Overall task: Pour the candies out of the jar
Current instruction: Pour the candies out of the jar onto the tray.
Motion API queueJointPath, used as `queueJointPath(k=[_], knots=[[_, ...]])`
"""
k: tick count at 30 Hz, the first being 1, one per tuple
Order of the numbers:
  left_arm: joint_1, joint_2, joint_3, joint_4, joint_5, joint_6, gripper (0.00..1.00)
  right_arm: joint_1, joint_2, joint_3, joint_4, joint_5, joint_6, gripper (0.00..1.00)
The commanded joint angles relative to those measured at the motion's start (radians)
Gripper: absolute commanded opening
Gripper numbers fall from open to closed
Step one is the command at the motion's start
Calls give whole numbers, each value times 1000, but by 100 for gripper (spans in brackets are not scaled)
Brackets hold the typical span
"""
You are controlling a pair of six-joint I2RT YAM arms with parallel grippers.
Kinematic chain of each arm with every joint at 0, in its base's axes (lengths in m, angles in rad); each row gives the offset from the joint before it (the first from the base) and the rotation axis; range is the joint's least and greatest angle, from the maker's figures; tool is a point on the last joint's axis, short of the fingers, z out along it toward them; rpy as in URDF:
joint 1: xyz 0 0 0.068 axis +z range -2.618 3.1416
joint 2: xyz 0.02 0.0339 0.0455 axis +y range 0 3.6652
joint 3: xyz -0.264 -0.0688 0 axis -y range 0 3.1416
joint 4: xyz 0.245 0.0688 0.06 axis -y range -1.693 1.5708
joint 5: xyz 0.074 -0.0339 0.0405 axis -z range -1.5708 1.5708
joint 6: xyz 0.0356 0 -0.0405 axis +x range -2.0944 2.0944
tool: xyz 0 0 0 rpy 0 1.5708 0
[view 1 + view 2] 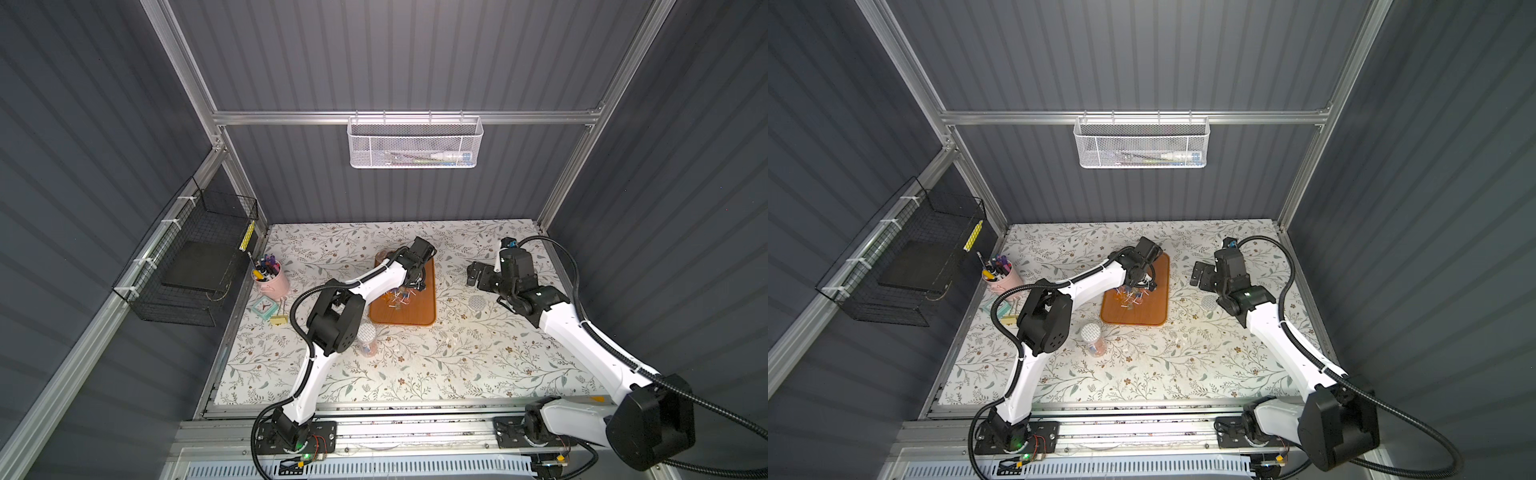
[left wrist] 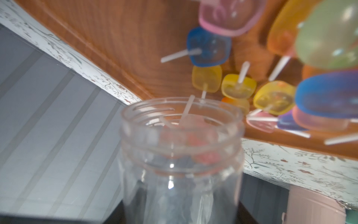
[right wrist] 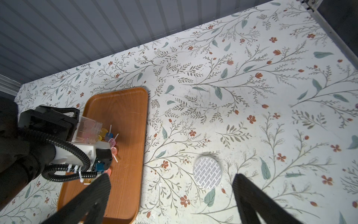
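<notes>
At left gripper (image 3: 83,133): clamps jar (image 2: 180,155), tilts mouth toward tray (image 3: 124,108). On tray, just beyond mouth: heap of candies (image 2: 238,87), yellow, blue, pink, orange heads, white sticks. Inside jar: few candies near neck. At right gripper (image 3: 171,177): fingers wide apart, grips nothing, hovers over table (image 3: 232,77) near round disc (image 3: 206,172), well apart from tray. Near left elbow: second jar (image 1: 368,338) upright on table, patterned top, candies inside.

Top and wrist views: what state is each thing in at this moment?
jar: open, tipped over the tray, a few candies left inside.
candies: most lie on the tray.
lid: off, flat on the table.
second jar: upright, capped.
left hand: shut on the jar.
right hand: open, empty.
</notes>
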Motion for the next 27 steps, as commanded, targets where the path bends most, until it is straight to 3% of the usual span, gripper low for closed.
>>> queueJointPath(k=[1, 7, 10, 13, 27], knots=[[-4, -78, 3, 8, -27, 63, 0, 0, -16, -3, -6, 8, -3, 99], [-6, -130, -26, 20, -40, 91, 0, 1, -12, -4, 2, -3, 7, 99], [-9, -125, -72, 13, 8, 101, 0, 1, -12, -9, 8, -9, 16, 99], [-11, -112, -143, 100, 7, 128, 0, 1, -13, -7, 10, -15, 22, 99], [-11, -146, -99, 103, 5, 85, 0, 1, -10, -11, 13, -32, 30, 99]])
